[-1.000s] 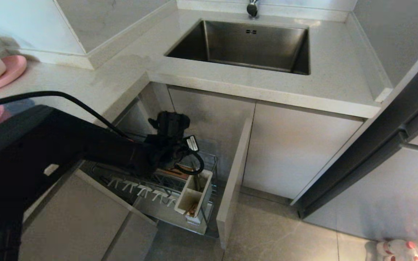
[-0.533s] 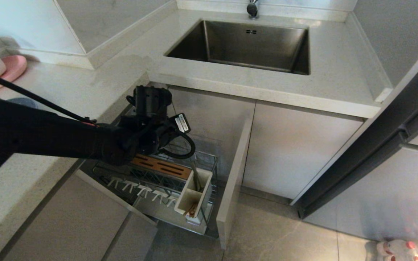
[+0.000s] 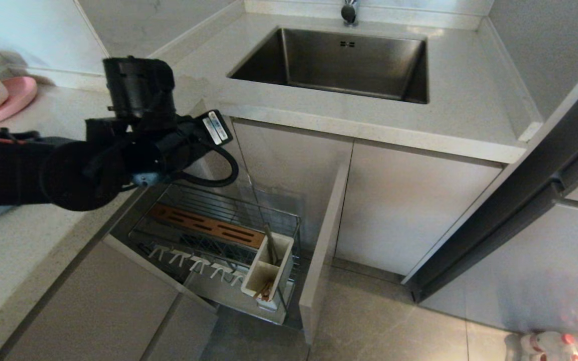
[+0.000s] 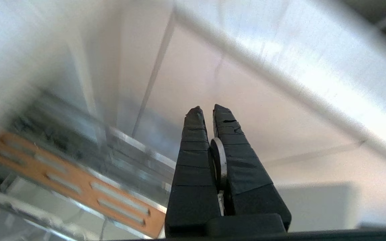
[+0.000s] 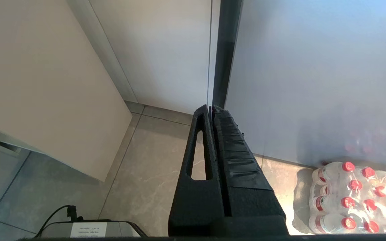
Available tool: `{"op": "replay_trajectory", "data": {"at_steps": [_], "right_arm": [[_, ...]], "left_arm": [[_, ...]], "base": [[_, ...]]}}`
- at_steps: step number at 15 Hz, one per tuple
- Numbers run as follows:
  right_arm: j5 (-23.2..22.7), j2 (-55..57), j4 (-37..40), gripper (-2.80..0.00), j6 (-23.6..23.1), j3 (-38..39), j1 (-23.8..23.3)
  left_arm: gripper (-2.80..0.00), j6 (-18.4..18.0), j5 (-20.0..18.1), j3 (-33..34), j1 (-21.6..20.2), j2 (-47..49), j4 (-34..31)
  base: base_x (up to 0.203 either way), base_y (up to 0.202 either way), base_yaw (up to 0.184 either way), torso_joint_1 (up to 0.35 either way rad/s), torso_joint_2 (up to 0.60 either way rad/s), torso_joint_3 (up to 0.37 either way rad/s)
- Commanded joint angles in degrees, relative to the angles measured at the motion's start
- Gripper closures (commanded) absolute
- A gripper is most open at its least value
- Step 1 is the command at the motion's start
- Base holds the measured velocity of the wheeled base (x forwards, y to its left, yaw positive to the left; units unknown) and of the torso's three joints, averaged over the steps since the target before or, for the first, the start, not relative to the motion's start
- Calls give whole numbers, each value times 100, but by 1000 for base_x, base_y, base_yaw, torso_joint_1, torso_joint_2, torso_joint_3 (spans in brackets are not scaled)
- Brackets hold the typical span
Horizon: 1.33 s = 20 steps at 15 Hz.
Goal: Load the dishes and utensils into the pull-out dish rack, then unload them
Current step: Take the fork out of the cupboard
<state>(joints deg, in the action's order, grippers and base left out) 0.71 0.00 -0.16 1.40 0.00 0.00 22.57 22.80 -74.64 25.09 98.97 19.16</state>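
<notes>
Chrome pull-out dish rack below closed, occupied left end effector (well apart).

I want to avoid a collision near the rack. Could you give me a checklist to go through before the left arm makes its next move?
1. Rack pulled fully out: ok.
2. Left gripper clear of the rack: ok, it is above it, by the counter edge.
3. Left gripper empty: no. Its fingers are shut, but a thin silver piece shows between them.
4. Utensils in the box: ok. Chopsticks are in the front compartment and a silver utensil in the rear one.
5. Prongs free of dishes: ok.
6. Right gripper out of the way: ok, shut and low over the floor.
</notes>
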Motion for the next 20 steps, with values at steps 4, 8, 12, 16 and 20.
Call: {"op": "replay_trajectory", "data": {"at_steps": [4,8,12,16,20], "right_arm": [[0,0,-2,0,0,0,0],[0,9,-2,0,0,0,0],[0,0,-2,0,0,0,0],[0,8,-2,0,0,0,0],[0,0,-2,0,0,0,0]], "left_arm": [[0,-206,-2,-61,-363,-1264,33],[0,-399,-25,-91,-870,-2146,31],[0,-394,-524,-73,-2294,-2668,-18],[0,-476,-1105,-127,-4088,-2965,30],[0,-482,-1182,258,-5479,-2996,690]], "base": [[0,0,0,0,0,0],[0,0,0,0,0,0],[0,0,0,0,0,0],[0,0,0,0,0,0],[0,0,0,0,0,0]]}}
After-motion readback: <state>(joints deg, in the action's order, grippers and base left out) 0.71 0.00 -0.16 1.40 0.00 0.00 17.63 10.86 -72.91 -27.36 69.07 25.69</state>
